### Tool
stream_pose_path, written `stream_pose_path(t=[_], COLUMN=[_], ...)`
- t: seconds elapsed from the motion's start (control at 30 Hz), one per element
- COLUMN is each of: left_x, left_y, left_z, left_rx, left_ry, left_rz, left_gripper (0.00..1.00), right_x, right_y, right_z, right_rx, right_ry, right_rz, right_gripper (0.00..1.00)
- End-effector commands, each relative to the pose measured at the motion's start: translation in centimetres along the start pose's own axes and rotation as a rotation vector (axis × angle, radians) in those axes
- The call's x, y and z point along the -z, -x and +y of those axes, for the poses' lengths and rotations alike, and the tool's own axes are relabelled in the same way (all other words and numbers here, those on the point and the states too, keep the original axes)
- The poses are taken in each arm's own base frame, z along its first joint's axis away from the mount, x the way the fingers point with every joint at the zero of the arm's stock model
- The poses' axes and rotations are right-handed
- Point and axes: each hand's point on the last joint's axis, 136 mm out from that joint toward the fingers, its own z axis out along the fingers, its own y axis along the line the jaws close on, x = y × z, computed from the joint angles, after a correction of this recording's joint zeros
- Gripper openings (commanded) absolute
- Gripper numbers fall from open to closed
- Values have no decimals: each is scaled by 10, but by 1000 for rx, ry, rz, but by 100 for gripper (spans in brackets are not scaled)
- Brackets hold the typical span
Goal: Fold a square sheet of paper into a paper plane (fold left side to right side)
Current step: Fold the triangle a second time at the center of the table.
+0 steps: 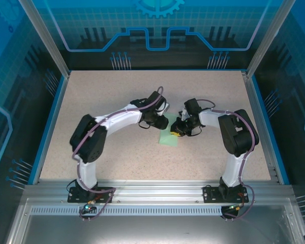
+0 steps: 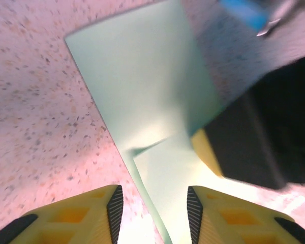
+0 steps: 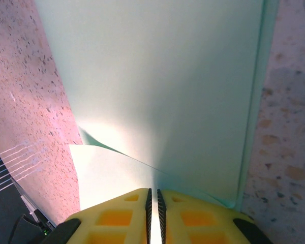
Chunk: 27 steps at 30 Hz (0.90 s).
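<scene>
Here the paper [image 1: 169, 138] lies on the counter [image 1: 117, 162], midway between the arms. The left hand [image 2: 152, 203] is spread, with the paper's near flap between its fingers and the sheet stretching straight ahead. The right hand [image 3: 152, 195], pressed nearly together, has its tips at the sheet.

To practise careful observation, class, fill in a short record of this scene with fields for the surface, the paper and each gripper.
surface: speckled beige table
paper: pale green sheet, partly folded, lying at mid-table where the two arms meet, with a loose flap on top
left: left gripper open, the sheet's edge running between its fingers
right: right gripper all but closed, tips at the sheet; whether it pinches the paper cannot be told
</scene>
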Motion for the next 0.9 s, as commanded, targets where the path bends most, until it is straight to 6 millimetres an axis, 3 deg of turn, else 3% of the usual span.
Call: stream_pose_path(t=[0.0,0.1,0.3,0.53,0.87], left_x=[27,30,2,-26,-52], left_y=[-6,-20,-39,-42,-72], left_z=[-17,-45,-70,-66,-42], left_rx=[22,37,103,116,142], left_ry=[-111,-270,-408,-383,-279], left_rz=[-38,-33,35,81,159], left_gripper=[43,43,42,41,39], right_x=[-15,-15,-15,-15,-15], right_y=[-13,-14,-14,-14,-16], right_z=[-37,-37,-36,-35,-38], right_rx=[-57,-56,-54,-48,-42], right_ry=[-112,-111,-106,-106,-122], right_rz=[43,44,47,50,59], right_gripper=[15,16,16,16,16])
